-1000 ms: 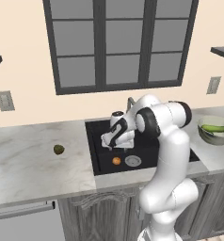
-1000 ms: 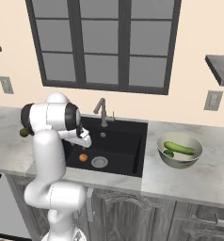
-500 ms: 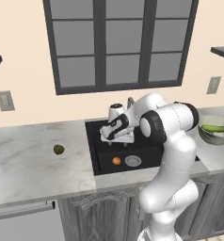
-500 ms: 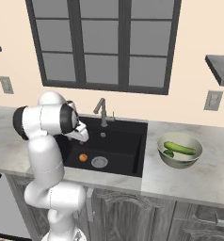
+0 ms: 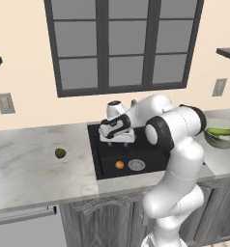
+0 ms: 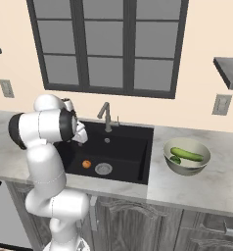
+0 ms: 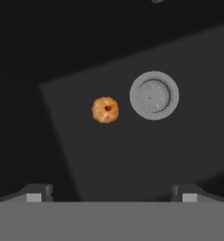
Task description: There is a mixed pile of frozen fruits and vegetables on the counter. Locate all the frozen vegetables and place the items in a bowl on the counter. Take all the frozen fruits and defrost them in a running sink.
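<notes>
The claw (image 7: 109, 190) hangs wide and empty above the black rectangular sink (image 5: 150, 157); the small orange ball (image 7: 105, 110) lies beside the round metal drain (image 7: 154, 95), clear of the walls.

White arm bent forward and down, hand (image 7: 112, 192) empty, its 2 fingers wide apart.

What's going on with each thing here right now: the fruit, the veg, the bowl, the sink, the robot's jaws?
Orange ball: lying in the sink, beside the drain.
Olive ball: on the counter, left of the sink.
Cucumber: in the bowl.
Dark green piece: in the bowl, beside the cucumber.
Bowl: upright on the counter.
Sink: no water seen running.
Gripper: jaws open, empty, above the sink.
</notes>
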